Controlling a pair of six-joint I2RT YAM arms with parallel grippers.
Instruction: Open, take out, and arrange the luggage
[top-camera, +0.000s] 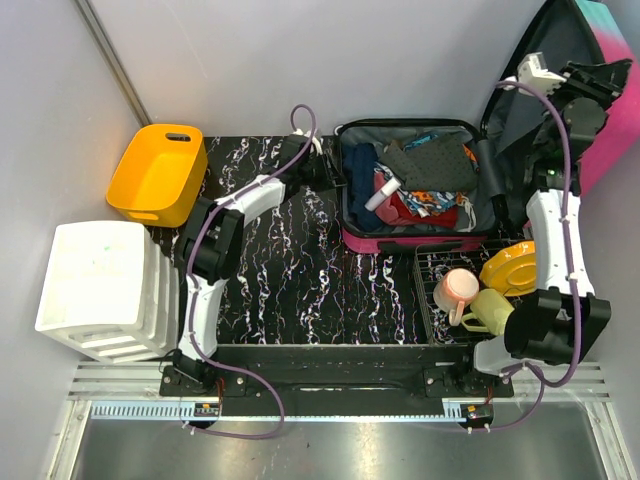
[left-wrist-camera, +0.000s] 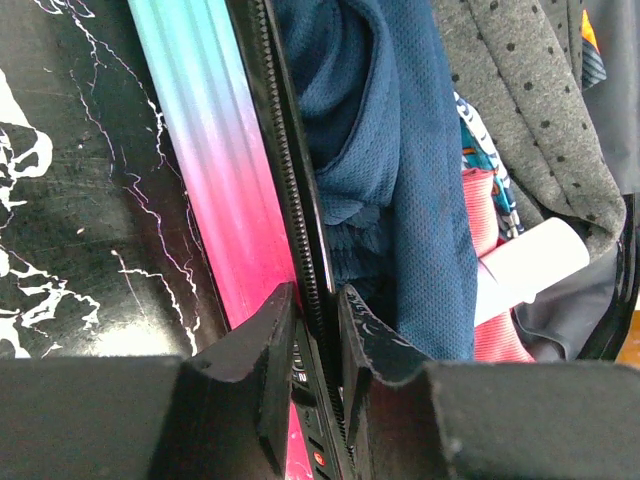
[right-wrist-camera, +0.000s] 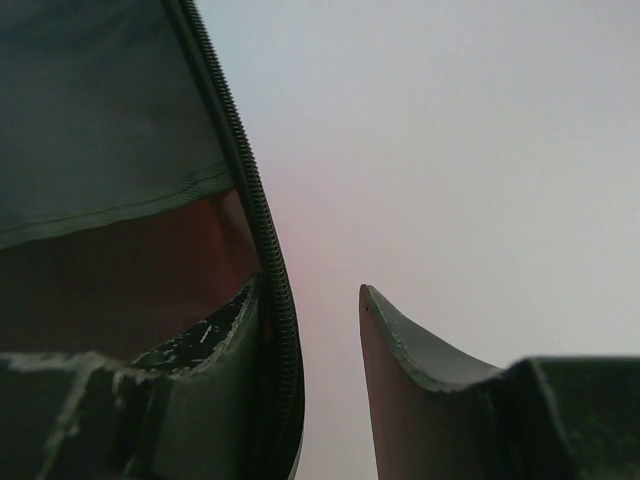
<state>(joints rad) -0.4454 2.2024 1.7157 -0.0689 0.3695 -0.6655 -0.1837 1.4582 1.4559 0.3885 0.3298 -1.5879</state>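
Soft bright light, blurry close-ups

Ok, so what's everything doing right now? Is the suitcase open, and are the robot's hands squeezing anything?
luggage: open, lid tipped up on the right, clothes inside.
left gripper: shut on the luggage's left rim.
right gripper: open, the lid's zipper edge against one finger.
orange bin: upright, empty.
dish rack: holding cups and a yellow plate.
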